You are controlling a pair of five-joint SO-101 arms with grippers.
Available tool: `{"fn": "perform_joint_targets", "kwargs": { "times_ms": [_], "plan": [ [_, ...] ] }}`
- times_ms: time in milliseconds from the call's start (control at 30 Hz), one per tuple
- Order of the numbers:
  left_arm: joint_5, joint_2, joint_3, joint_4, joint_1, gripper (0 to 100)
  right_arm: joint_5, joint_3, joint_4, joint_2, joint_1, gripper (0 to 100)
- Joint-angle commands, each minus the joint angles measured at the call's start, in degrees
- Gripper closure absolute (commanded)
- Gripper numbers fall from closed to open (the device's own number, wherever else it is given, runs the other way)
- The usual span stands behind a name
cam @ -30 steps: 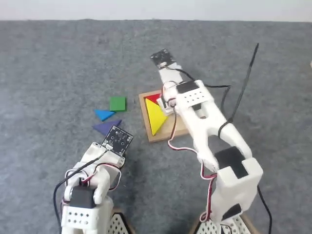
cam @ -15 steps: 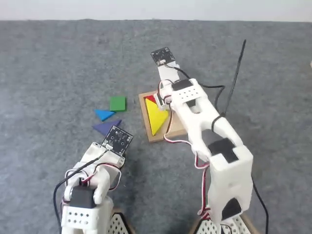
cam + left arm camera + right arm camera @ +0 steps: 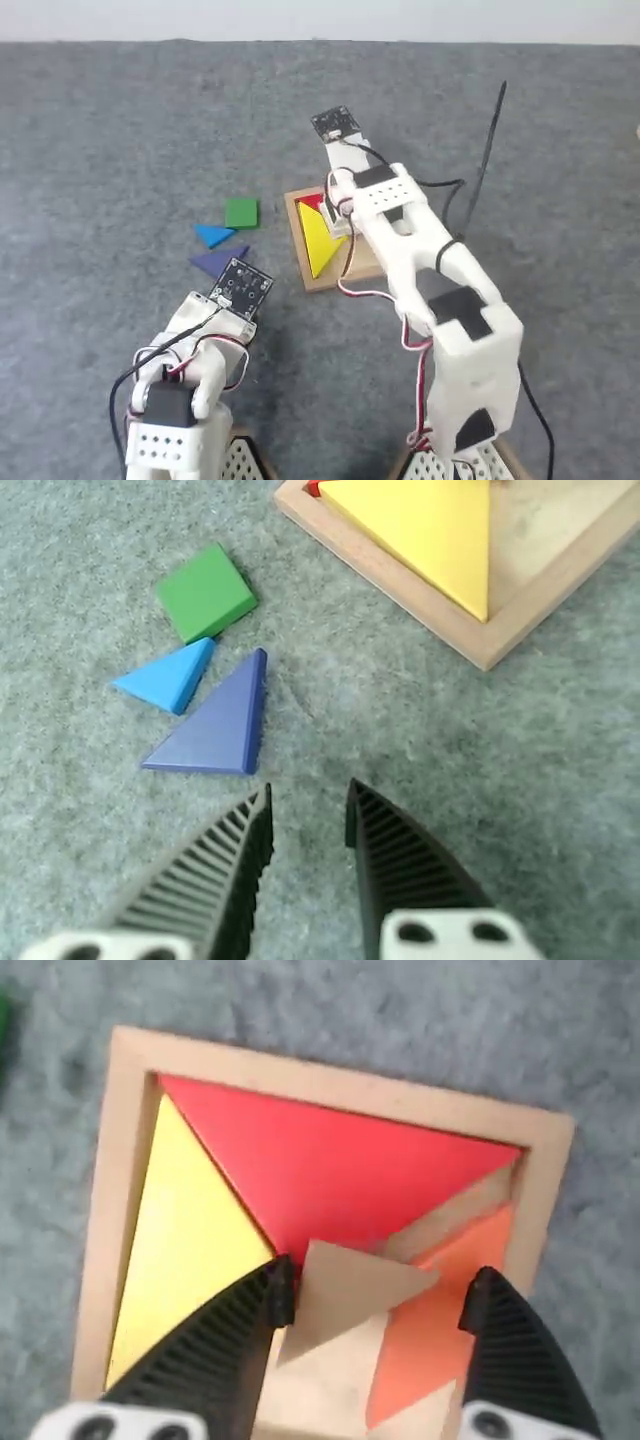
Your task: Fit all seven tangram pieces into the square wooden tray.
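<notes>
My right pincer (image 3: 384,1272) hangs spread over the tray (image 3: 330,1078), prob. settling the orange pc (image 3: 440,1312); next, green square (image 3: 241,212) needs fetching.

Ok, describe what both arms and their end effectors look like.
The left arm and right arm have white shells, black motor blocks, loose black, red and white cables, and a black circuit board at the wrist. The left end effector and right end effector are black, ribbed and pointed, on white mounts.

Grey table (image 3: 100,120) holds tray (image 3: 298,245) — green square (image 3: 241,212), blue triangle (image 3: 212,235), indigo triangle (image 3: 217,261).
</notes>
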Motion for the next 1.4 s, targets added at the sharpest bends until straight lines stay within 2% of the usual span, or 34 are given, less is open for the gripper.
{"fn": "perform_joint_targets", "kwargs": {
  "times_ms": [0,167,500,733,1033,1200,1367],
  "plan": [
    [0.53,-0.70,-0.57,0.53,-0.18,88,1.14,5.54,-3.91,-9.36,0.75,73.6],
    [0.53,-0.70,-0.57,0.53,-0.18,88,1.14,8.62,-4.44,-14.90,0.75,73.6],
    [0.53,-0.70,-0.57,0.53,-0.18,88,0.79,12.92,-7.25,-12.79,0.66,73.6],
    [0.53,-0.70,-0.57,0.53,-0.18,88,0.88,3.25,-5.93,-2.59,0.75,73.6],
    [0.53,-0.70,-0.57,0.53,-0.18,88,0.79,-13.71,1.36,6.99,0.66,73.6],
    [0.53,-0.70,-0.57,0.53,-0.18,88,0.62,-11.96,2.95,0.31,0.48,73.6],
    [0.53,-0.70,-0.57,0.35,-0.35,88,0.97,0.44,0.75,-13.67,0.84,73.6]
  ]
}}
